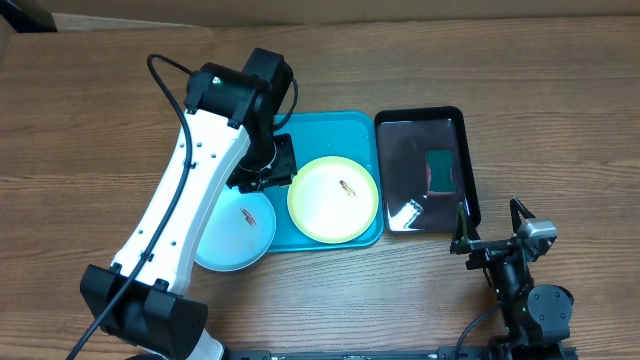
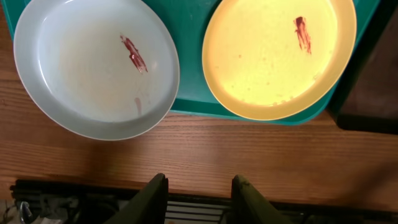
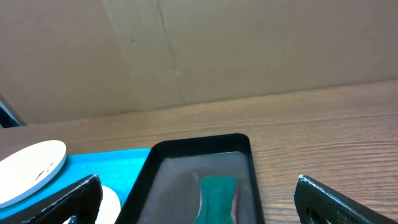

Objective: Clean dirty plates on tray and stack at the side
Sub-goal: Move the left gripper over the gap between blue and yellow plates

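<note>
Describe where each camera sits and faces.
Overhead: above the table, looking down at turquoise tray, black tray; left arm, right arm show.
Left wrist: high, looking down at light blue plate, yellow-green plate; open left tool below.
Right wrist: low, looking across the black tray toward cardboard; open right tool at edges.
Shared: overhead and left wrist both see yellow-green plate.

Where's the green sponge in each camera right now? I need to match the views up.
Overhead: the green sponge lies in the black tray, right of centre.
Left wrist: not in it.
Right wrist: the green sponge is at bottom centre, inside the black tray.
Shared landmark: the turquoise tray, in all three.
</note>
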Controlling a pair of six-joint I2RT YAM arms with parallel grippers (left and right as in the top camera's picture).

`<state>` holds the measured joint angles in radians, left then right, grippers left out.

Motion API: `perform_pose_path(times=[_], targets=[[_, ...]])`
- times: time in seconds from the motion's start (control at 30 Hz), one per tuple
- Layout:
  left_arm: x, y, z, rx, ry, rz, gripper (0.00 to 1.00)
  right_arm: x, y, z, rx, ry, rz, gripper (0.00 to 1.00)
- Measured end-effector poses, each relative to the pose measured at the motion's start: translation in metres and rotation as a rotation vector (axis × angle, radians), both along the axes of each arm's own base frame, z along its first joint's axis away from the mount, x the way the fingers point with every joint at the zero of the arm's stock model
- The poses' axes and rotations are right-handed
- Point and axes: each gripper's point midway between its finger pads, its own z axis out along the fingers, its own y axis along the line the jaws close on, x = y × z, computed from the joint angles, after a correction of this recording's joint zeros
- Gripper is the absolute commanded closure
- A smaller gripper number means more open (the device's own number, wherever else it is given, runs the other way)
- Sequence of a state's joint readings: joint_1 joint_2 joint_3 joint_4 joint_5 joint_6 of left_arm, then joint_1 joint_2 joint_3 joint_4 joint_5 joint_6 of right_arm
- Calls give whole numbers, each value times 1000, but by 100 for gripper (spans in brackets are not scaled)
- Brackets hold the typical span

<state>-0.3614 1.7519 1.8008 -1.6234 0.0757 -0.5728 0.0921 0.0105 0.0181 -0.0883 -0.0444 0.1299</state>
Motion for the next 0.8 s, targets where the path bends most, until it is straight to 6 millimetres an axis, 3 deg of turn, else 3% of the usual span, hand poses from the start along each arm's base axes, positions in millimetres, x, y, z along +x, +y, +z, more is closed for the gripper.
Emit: perform_pose_path(times=[0.13,0.5,0.73,0.8], targets=[[0,-3,-14,11,9,28,59,0,0,0,0,0,0,0],[-6,-8,-99,32,45,104,59,0,0,0,0,0,0,0],[-11,-6,-125,39,56,213,70,0,0,0,0,0,0,0],[-10,-7,-128,36,53,234,68,0,0,0,0,0,0,0]])
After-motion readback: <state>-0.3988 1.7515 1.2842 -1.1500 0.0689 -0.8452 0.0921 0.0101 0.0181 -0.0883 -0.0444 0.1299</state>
